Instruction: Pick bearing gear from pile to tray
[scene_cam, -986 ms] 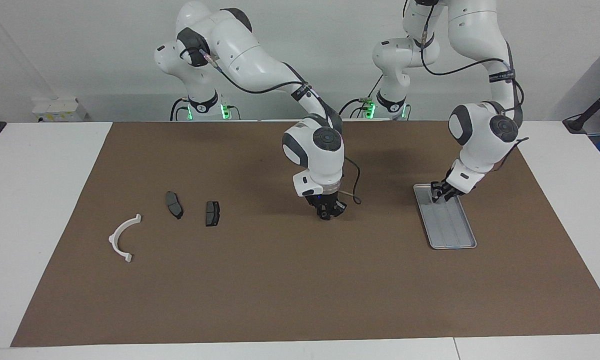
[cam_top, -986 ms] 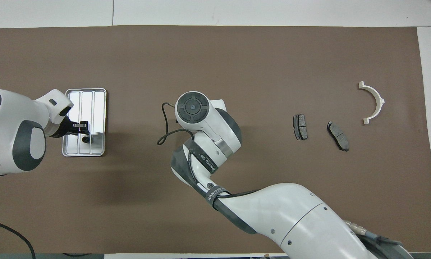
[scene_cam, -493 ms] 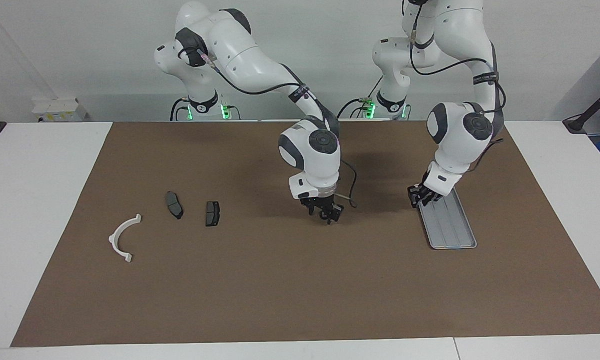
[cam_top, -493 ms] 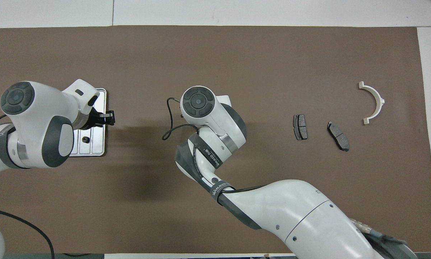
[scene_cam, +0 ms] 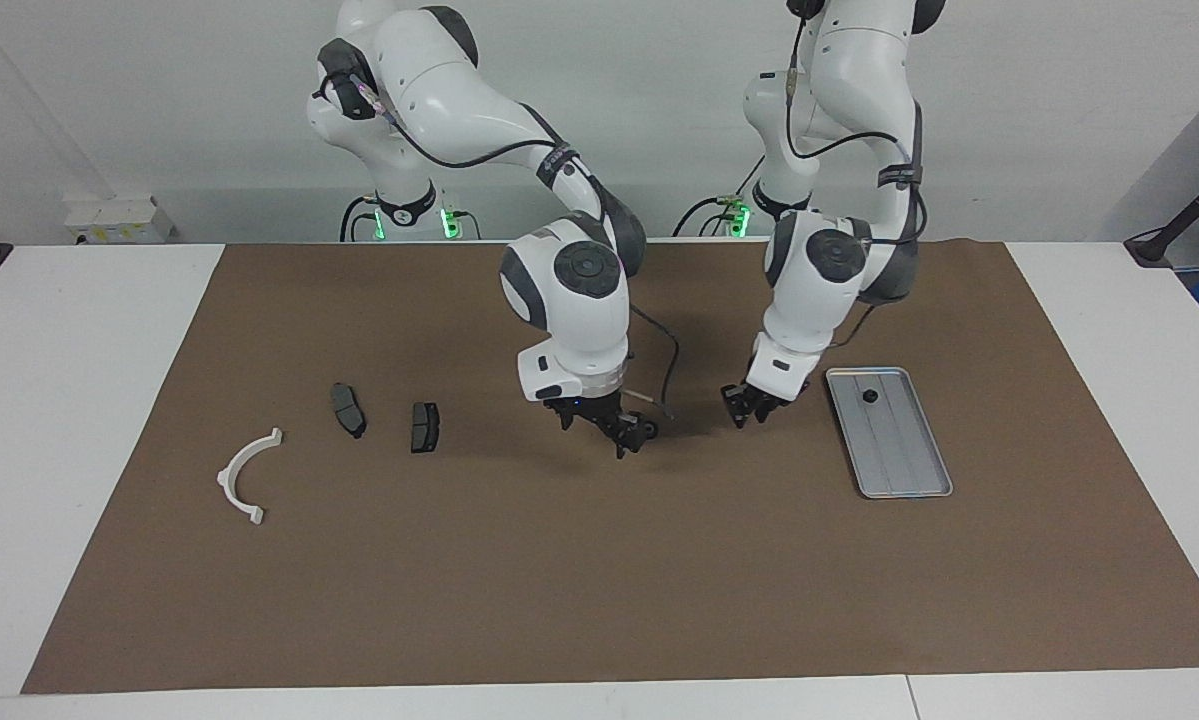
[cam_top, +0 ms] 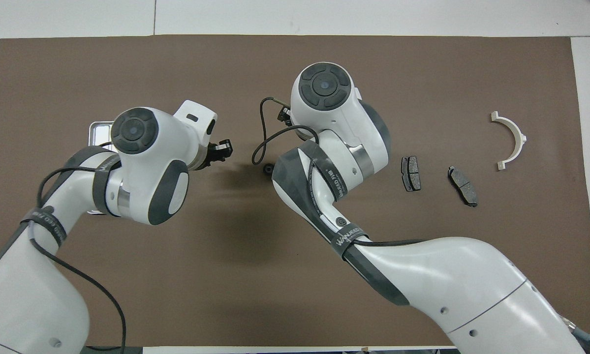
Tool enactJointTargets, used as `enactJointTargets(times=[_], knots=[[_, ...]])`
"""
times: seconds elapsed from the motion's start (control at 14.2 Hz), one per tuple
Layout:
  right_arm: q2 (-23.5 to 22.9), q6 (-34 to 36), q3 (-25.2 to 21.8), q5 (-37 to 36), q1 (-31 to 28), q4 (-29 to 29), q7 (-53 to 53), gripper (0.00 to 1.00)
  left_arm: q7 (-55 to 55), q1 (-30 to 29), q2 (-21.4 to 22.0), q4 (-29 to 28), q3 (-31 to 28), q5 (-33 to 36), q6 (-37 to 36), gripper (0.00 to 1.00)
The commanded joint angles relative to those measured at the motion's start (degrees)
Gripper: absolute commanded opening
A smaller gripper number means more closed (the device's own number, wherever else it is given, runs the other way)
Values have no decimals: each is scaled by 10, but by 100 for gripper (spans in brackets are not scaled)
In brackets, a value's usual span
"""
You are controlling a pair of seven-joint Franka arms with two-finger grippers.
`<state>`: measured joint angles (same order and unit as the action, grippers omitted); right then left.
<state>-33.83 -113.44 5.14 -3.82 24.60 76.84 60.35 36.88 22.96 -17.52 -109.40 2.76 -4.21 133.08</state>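
Observation:
The tray (scene_cam: pixel 899 460) lies toward the left arm's end of the table, with one tiny black round piece (scene_cam: pixel 870 396) in it. In the overhead view only a corner of the tray (cam_top: pixel 98 129) shows past the left arm. My left gripper (scene_cam: pixel 746 412) is open and empty, low over the mat beside the tray; it also shows in the overhead view (cam_top: pixel 222 150). My right gripper (scene_cam: pixel 637 433) is over the mat's middle, wide open and empty. The pile's white half-ring bracket (scene_cam: pixel 244 475) and two dark pads (scene_cam: pixel 348 409) (scene_cam: pixel 424 426) lie toward the right arm's end.
A brown mat (scene_cam: pixel 599 580) covers the table. A thin cable (scene_cam: pixel 671 375) loops off the right wrist. The bracket (cam_top: pixel 513 140) and the pads (cam_top: pixel 411 173) (cam_top: pixel 462 185) also show in the overhead view.
My left gripper left a black round piece in the tray and moved off it toward the mat's middle. My right gripper lifted, opened and shifted slightly toward the pile.

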Motion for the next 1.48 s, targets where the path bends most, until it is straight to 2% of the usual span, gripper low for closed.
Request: enactJointTargets(times=[0.0, 0.21, 0.63, 0.7, 0.78, 0.92, 1.06, 1.41], knots=[[37, 43, 9, 29, -44, 9, -107, 100, 63, 44, -65, 118, -12, -5, -55, 39], [58, 87, 8, 38, -89, 9, -217, 100, 98, 82, -89, 130, -14, 4, -60, 39], [84, 124, 7, 29, -170, 12, -403, 100, 144, 109, -93, 117, -18, 30, -71, 39], [89, 125, 4, 29, -179, 13, -440, 100, 144, 111, -91, 111, -22, 32, -75, 44], [96, 130, 3, 28, -190, 13, -475, 100, 144, 112, -89, 104, -25, 32, -86, 54], [113, 141, 2, 25, -212, 14, -536, 100, 145, 112, -88, 102, -25, 40, -95, 58], [142, 145, 2, 25, -231, 37, -586, 100, 145, 112, -86, 90, -25, 41, -85, 58], [248, 150, 1, 25, -277, 132, -648, 100, 173, 115, -91, 89, -24, 39, -39, 58]])
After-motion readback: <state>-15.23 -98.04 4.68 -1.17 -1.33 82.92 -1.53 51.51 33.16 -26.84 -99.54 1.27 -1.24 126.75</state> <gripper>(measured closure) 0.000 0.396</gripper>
